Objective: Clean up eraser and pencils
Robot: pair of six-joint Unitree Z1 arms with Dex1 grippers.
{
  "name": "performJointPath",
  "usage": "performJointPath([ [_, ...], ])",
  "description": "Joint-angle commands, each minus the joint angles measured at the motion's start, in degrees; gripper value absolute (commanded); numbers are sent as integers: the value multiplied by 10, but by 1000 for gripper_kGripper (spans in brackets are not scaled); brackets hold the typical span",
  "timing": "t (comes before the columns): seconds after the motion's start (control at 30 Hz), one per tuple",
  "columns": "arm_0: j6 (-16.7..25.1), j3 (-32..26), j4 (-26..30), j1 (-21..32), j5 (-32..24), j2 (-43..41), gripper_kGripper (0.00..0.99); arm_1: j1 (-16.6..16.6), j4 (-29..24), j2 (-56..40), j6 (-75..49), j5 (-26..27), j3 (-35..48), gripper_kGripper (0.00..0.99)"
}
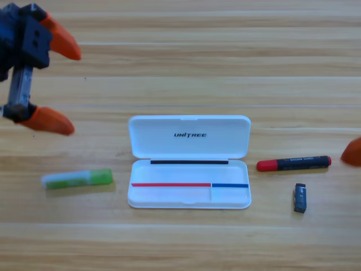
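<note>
The light green pencil [77, 179] with a whitish left end lies flat on the table, left of the open white UNITREE case [189, 162]. The black pencil with a red end [293, 164] lies right of the case, and the small black eraser [300, 197] sits just below it. My left gripper [59, 84] is open at the upper left, well above the green pencil, with nothing between its orange jaws. Only one orange jaw tip of my right gripper [352, 152] shows at the right edge, beside the black pencil.
The case lies open in the middle of the wooden table, lid folded back towards the top, and its tray holds none of the task's things. Bare wood surrounds all the objects.
</note>
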Motion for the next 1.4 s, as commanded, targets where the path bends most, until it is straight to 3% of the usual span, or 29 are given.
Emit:
performJointPath([
  [0.03,9,-11,3,39,87,32,965,-35,14,153,69,-12,1,973],
  [0.13,15,-11,3,54,124,43,965,-42,14,215,112,-12,-19,979],
  [0.27,32,-11,3,94,124,71,963,-49,14,274,179,-8,-45,986],
  [0.57,95,-18,26,167,39,148,962,-70,2,360,281,9,-78,979],
  [0.87,145,-27,44,196,-3,219,962,-88,2,396,324,38,-78,923],
  [1.07,145,-36,44,198,-14,262,959,-90,-6,405,363,40,-75,891],
  [1.2,137,-32,43,198,-24,277,959,-92,-37,408,385,41,-63,824],
  [1.4,122,-1,12,198,-38,281,959,-99,-84,416,397,36,-36,805],
])
